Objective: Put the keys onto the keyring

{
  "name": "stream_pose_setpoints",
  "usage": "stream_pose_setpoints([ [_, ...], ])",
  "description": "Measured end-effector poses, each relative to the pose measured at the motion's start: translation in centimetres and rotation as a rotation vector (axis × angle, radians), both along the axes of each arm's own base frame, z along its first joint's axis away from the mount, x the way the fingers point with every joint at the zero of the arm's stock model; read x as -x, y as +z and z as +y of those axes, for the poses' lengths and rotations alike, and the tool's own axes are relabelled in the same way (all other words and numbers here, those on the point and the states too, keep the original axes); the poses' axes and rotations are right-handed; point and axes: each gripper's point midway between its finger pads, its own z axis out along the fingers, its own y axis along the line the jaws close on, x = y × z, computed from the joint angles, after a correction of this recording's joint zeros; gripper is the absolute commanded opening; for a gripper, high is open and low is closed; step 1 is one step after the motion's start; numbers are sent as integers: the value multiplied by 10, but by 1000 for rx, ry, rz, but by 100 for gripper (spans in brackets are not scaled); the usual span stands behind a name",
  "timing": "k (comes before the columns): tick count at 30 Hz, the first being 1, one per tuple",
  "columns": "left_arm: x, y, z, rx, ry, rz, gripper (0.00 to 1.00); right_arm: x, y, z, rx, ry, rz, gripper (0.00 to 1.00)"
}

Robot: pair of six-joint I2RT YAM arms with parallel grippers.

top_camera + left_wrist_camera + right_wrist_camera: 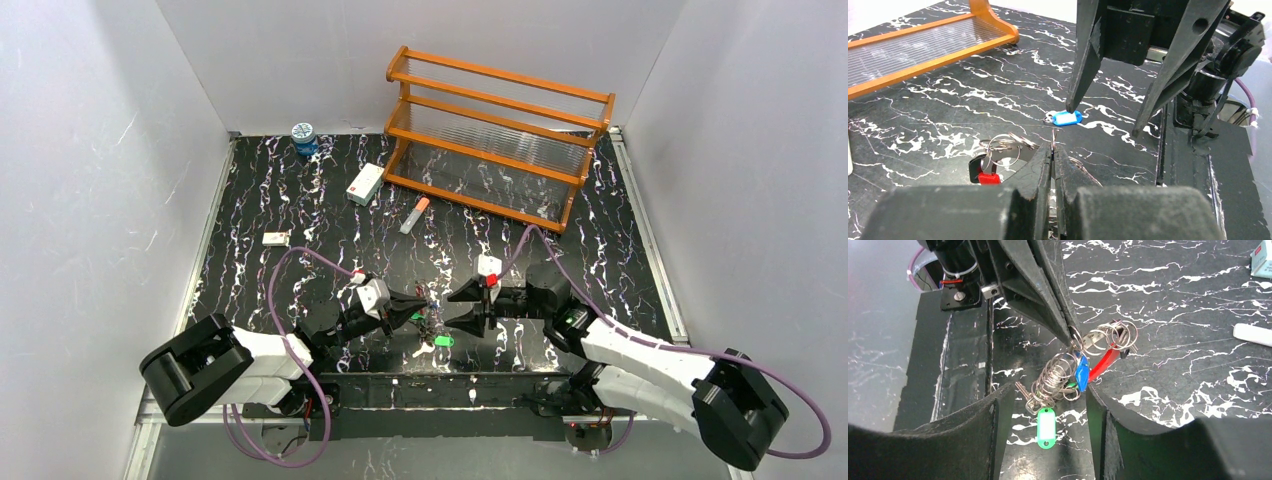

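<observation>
Stretching beneath the keys (428, 322), black white-veined tabletop (300, 200); plain white walls (100, 150) around.

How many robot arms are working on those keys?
2. The left arm comes from the near left, left gripper shut on the key bunch; the right arm from the near right, right gripper open near a green tag. None seems hidden.

Up top, the fixed camera looked down from high above, back on the robot's side of the keyring (428, 318), wide and far, so the ring sat tiny in its lower middle. The left wrist camera crouched right behind the keyring, peering low over the left gripper (1053, 147) toward the right gripper (1104, 122). The right wrist camera faced back from the keyring's opposite side, close and steep, so both shared that keyring and each other's fingers (1038, 290).
</observation>
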Motion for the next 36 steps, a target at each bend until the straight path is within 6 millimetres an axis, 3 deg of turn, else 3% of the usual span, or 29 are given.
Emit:
stream_pose_setpoints([
  [8,12,0,-4,-6,-73,-12,0,-2,-1,6,-35,50,-118,54],
  [22,19,1,-7,-6,-116,-17,0,-1,2,19,-67,130,-143,41],
  [29,20,1,-8,-7,-125,-17,0,2,2,28,-71,191,-119,20],
  [33,21,1,-8,-7,-129,-18,0,2,3,30,-71,202,-112,3],
  [36,21,1,-8,-7,-131,-18,0,2,3,30,-68,205,-107,1],
])
